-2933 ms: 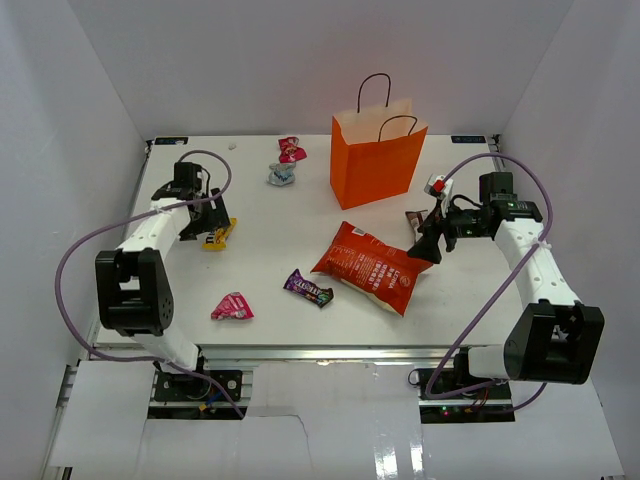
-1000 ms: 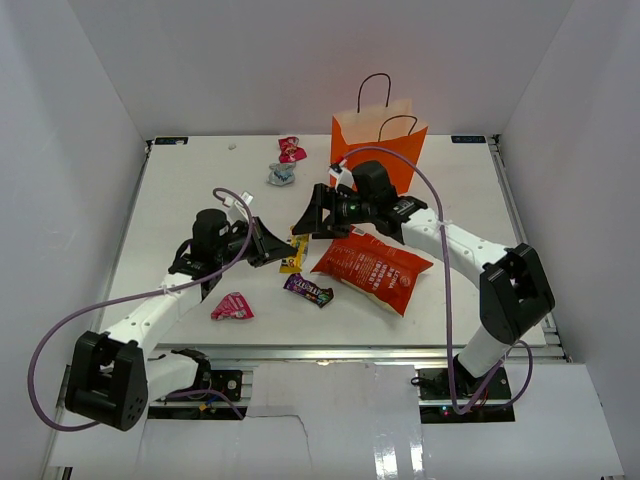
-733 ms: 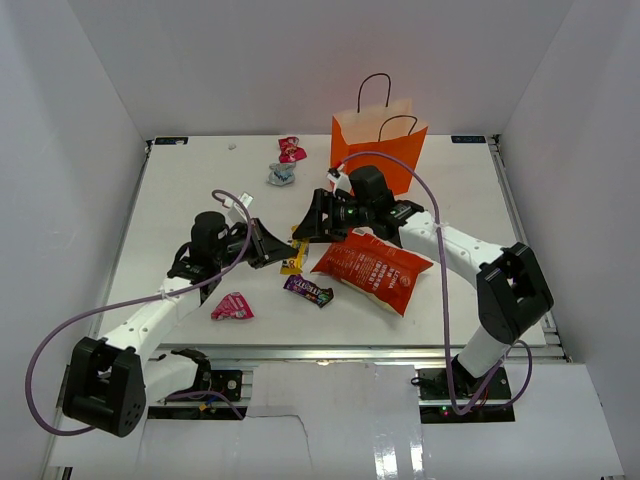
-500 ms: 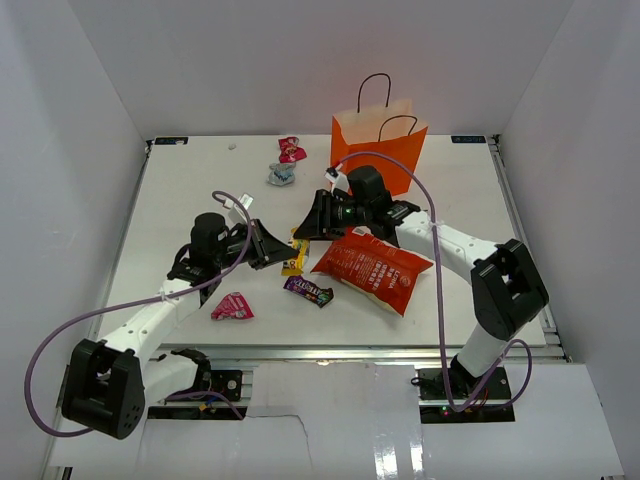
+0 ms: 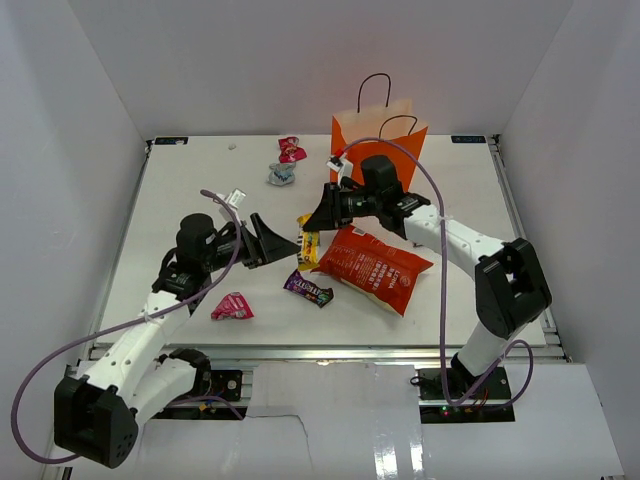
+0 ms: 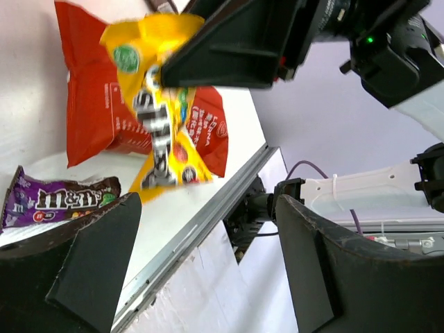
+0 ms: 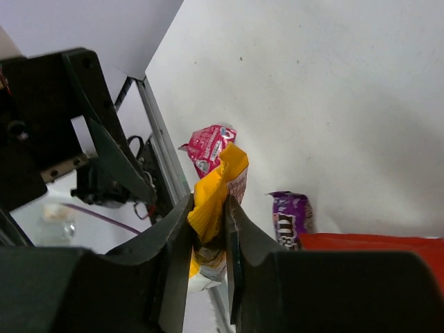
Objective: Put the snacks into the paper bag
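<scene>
- Your right gripper has its fingers clamped on the top of the yellow packet, which hangs clear of the table.
- Your left gripper stands wide apart just beside that packet, holding nothing and not touching it.
- The packet hangs by the left edge of the chip bag, with the paper bag upright just behind your right arm.
- That makes one snack in the air and on the carrying step, by my reading; it is not in the bag yet.
- Left on the table are the chip bag, the purple packet, a pink packet near your left arm, and another pink one with a silver-blue one at the far side.
- You cannot see into the bag, so nothing counts as packed; most of the job looks ahead of you.
</scene>
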Robot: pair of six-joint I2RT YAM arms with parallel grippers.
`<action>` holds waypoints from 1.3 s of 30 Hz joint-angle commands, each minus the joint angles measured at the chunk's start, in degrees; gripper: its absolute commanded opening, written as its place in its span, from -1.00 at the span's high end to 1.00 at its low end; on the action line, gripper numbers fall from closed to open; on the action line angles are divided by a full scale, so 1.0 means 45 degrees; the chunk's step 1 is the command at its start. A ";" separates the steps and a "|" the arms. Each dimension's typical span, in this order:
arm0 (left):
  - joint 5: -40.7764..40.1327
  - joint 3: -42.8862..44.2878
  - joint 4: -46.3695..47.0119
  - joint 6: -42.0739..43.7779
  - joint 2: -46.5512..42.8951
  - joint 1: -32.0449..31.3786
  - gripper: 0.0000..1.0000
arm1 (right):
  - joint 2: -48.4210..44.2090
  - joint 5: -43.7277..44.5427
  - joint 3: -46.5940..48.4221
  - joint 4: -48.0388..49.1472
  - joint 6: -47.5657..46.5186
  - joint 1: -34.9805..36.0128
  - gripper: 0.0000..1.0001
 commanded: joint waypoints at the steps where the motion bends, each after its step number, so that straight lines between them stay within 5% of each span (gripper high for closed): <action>1: -0.0692 0.1161 -0.2043 0.1142 -0.0680 -0.0025 -0.77 | -0.0895 -0.1989 0.1300 0.0654 -0.2872 -0.0885 0.70; 10: -0.3504 0.0852 -0.4038 0.1008 -0.2808 -0.0025 -0.87 | -0.0642 -0.1817 0.6272 -0.1492 -0.6879 -0.2528 0.70; 20: -0.5771 -0.0555 -0.5856 -0.0378 -0.4118 -0.0025 -0.88 | 0.0919 0.2342 1.0712 -0.2042 -0.9144 -0.3759 0.67; 28: -0.6981 -0.0634 -0.6911 -0.1180 -0.4060 -0.0025 -0.88 | 0.2092 0.5231 1.1301 -0.1573 -1.1000 -0.4306 0.66; 35: -0.7899 -0.0867 -0.7732 -0.3170 -0.3885 -0.0025 -0.86 | 0.2542 0.5723 1.0386 -0.1475 -1.1528 -0.5145 0.58; 38: -0.8114 -0.0908 -0.8043 -0.3992 -0.3612 -0.0025 -0.86 | 0.2387 0.5607 0.9741 -0.1456 -1.1665 -0.5302 0.42; 39: -0.8193 -0.0869 -0.8122 -0.4129 -0.3534 -0.0025 -0.86 | 0.2367 0.5587 0.9604 -0.1456 -1.1665 -0.5341 0.19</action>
